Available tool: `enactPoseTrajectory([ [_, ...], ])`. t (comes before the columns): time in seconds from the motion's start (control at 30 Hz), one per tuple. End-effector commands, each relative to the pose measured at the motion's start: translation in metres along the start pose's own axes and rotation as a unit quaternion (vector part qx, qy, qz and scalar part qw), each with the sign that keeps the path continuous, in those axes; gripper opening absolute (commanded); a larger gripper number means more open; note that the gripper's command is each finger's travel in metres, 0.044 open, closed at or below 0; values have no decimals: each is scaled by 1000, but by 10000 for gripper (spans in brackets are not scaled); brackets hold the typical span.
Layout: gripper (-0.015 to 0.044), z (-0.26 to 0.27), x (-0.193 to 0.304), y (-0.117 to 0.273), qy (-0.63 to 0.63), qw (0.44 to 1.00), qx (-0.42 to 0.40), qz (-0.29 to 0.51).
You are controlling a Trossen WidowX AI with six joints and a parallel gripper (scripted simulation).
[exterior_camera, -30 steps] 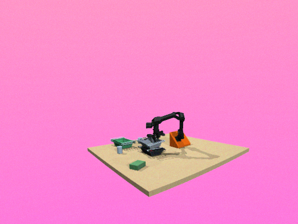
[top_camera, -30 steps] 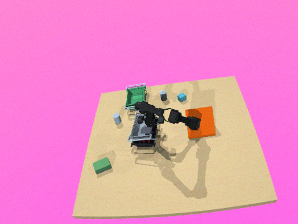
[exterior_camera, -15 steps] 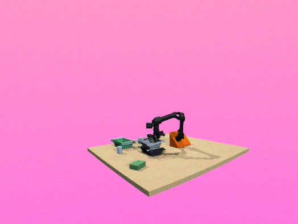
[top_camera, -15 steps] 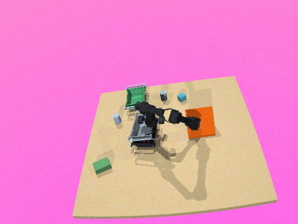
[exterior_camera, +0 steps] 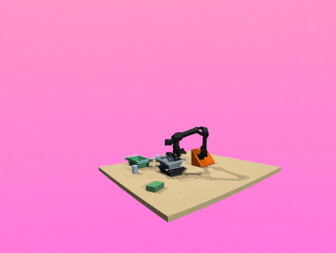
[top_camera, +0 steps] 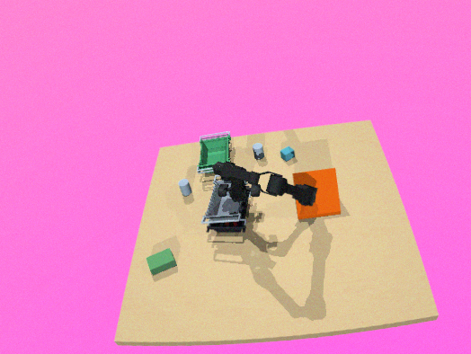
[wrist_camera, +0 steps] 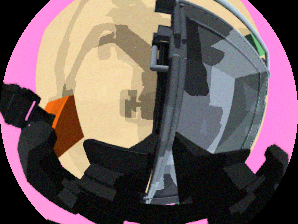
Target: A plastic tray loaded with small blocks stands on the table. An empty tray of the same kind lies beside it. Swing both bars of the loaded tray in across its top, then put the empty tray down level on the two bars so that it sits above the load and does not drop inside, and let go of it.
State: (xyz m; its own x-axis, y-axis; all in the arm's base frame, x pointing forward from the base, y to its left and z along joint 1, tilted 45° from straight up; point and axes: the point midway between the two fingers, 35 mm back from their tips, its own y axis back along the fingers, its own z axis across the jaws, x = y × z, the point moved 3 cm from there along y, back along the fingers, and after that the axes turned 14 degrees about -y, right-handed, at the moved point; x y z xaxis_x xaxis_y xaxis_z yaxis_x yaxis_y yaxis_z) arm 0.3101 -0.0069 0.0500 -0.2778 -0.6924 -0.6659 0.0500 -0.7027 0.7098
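Observation:
The grey empty tray (top_camera: 216, 207) (exterior_camera: 167, 163) (wrist_camera: 249, 107) hangs or rests roughly level directly above the black loaded tray (top_camera: 217, 228) (exterior_camera: 173, 172). My gripper (top_camera: 240, 195) (exterior_camera: 174, 157) (wrist_camera: 165, 133) is shut on the grey tray's long side wall, on the side toward the orange block. Red blocks (top_camera: 227, 224) show inside the black tray at its near end. The black tray's wire bars are mostly hidden under the grey tray; I cannot tell whether the grey tray touches them. A wire bar (wrist_camera: 249, 26) of the grey tray shows at its far end in the wrist view.
A green tray (top_camera: 215, 151) (exterior_camera: 139, 160) stands behind the stack. Grey cylinders (top_camera: 184, 187) (top_camera: 258, 151), a teal cube (top_camera: 288, 154) and a green block (top_camera: 161, 261) (exterior_camera: 155, 186) stand around. The orange wedge (top_camera: 325, 190) (exterior_camera: 197, 158) is at the arm's base.

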Motion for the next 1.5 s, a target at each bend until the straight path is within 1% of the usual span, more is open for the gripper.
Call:
enactPoseTrajectory([
  [0.0, 0, 5, -5, -9, 7, 1000, -17, 3],
  [1.37, 0, 5, -5, -9, 7, 1000, -17, 3],
  [1.4, 0, 1, -1, -3, 1, 1000, -5, 1],
  [1.47, 0, 5, -4, -8, 5, 1000, -15, 3],
])
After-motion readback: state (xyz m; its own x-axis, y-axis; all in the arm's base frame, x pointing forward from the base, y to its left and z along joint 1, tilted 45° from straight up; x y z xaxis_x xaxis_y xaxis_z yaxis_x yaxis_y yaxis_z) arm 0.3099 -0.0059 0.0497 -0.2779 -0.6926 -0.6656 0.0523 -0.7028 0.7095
